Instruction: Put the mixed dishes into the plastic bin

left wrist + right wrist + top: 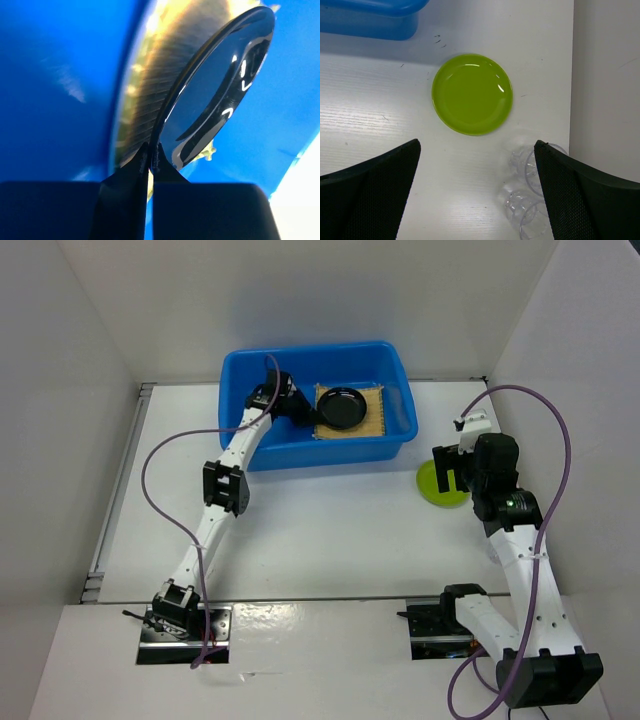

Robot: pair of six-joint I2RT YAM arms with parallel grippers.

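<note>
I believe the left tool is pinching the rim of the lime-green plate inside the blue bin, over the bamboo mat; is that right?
Not quite: the left wrist view shows the left tool pinching the rim of the black plate, not the lime-green plate, which lies outside on the table. The rest holds: inside the blue bin, over the bamboo mat.

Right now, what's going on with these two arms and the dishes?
The left claw is inside the blue bin, pinching the rim of the black plate, which lies over the bamboo mat there. The right claw hangs open above the lime-green plate, which sits on the table outside the bin, two clear cups beside it. One dish is in, three outside.
</note>
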